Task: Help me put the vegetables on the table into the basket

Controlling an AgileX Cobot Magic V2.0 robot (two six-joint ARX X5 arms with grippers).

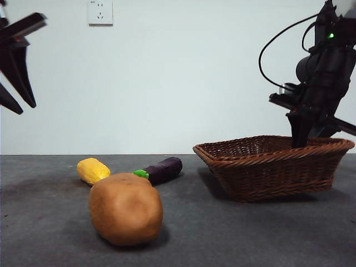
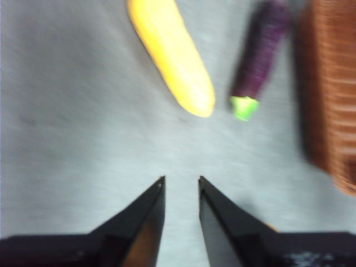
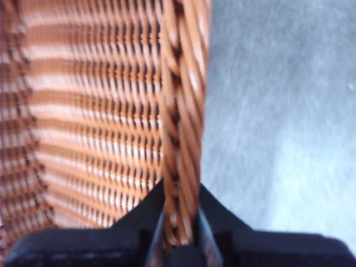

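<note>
A large brown potato [image 1: 125, 208] lies on the grey table [image 1: 44, 222], nearest the front view camera. Behind it lie a yellow corn cob [image 1: 93, 170] and a purple eggplant [image 1: 162, 169] with a green stem. The wicker basket [image 1: 272, 161] stands at the right. My right gripper [image 1: 300, 133] is shut on the basket's braided rim [image 3: 181, 111]. My left gripper [image 1: 16, 94] hangs high at the left, open and empty. Its wrist view shows the corn [image 2: 172, 55], the eggplant [image 2: 260, 55] and the basket's side [image 2: 334, 94] beyond the jaws [image 2: 182, 181].
A pale wall with a socket [image 1: 100, 12] stands behind the table. Bare table surface shows to the left of the corn and in front of the basket. The right arm and its cable rise above the basket's far right side.
</note>
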